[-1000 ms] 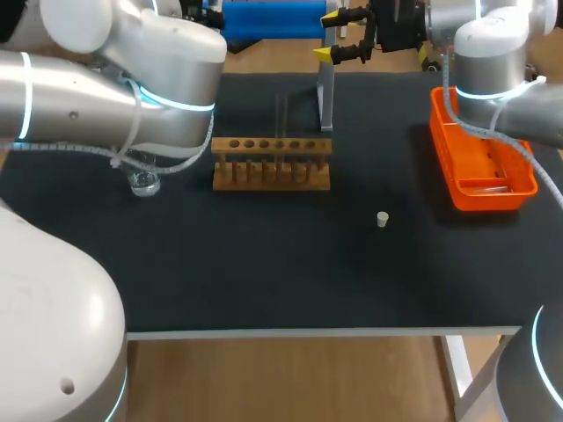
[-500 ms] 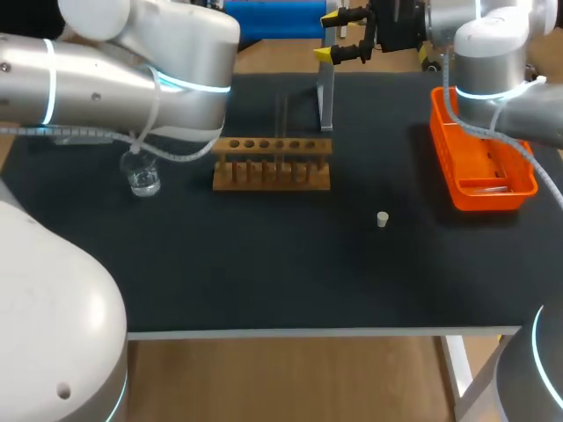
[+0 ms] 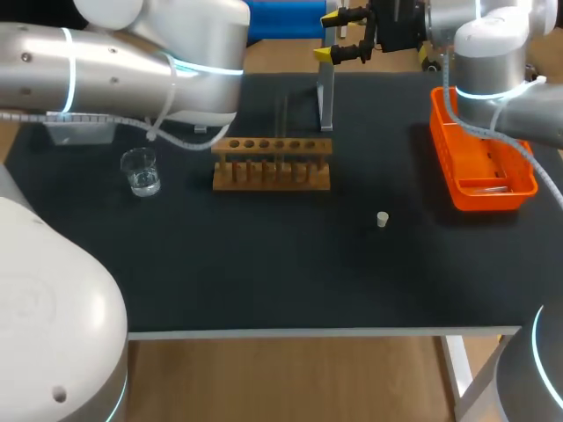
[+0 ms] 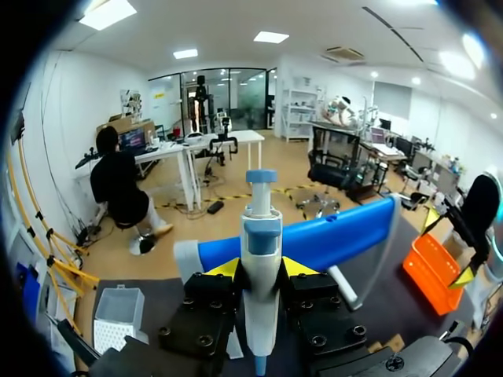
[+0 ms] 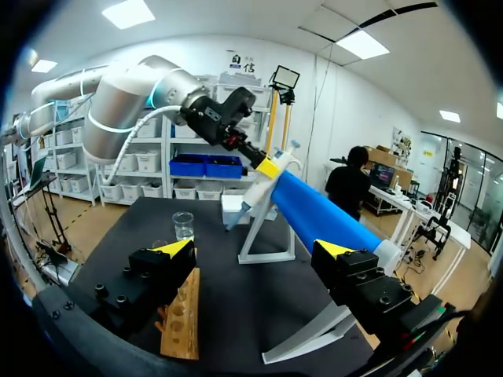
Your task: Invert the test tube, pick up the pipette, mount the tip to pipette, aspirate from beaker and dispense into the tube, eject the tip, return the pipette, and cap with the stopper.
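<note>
Pipette point(image 4: 261, 236) in left gripper point(image 4: 261, 269), right gripper point(image 5: 254, 249) parted

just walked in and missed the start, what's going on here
The left gripper holds the pipette clamped, raised above the table. The right gripper hangs open and empty near the stand. The beaker, wooden rack and stopper sit on the table, touched by neither arm.
</note>
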